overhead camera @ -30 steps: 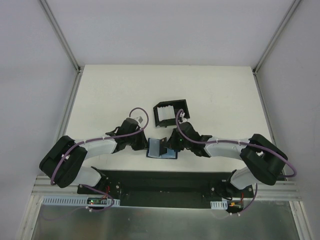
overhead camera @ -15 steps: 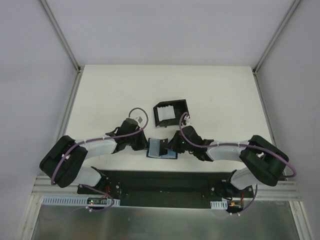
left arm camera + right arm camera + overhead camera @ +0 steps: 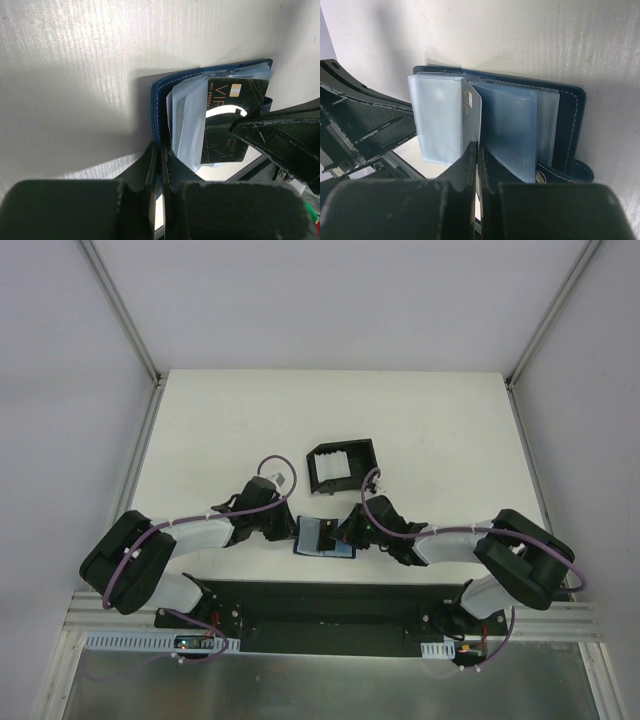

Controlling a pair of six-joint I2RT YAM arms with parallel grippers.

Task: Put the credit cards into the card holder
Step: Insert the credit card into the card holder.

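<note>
We see one white table [image 3: 230, 430] walled in pale grey, bearing one black tray [image 3: 330, 484] and, toward the near edge, one open card holder [image 3: 318, 538]. Two arms lie low, bent inward. The left gripper [image 3: 160, 150] pinches the card holder's navy cover, and the right gripper [image 3: 476, 147] clamps one card [image 3: 472, 110] upright among its clear sleeves.

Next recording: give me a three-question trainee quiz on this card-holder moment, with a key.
1. True or false: the dark navy folding card holder lies folded shut on the white table.
2. The right gripper is shut on: A a thin plastic card; B a coin; C nothing.
3. Fill in: seen from the arms' bases, the black square walled plastic tray sits ___ than the holder.
Key: 1 false; 2 A; 3 farther.
</note>
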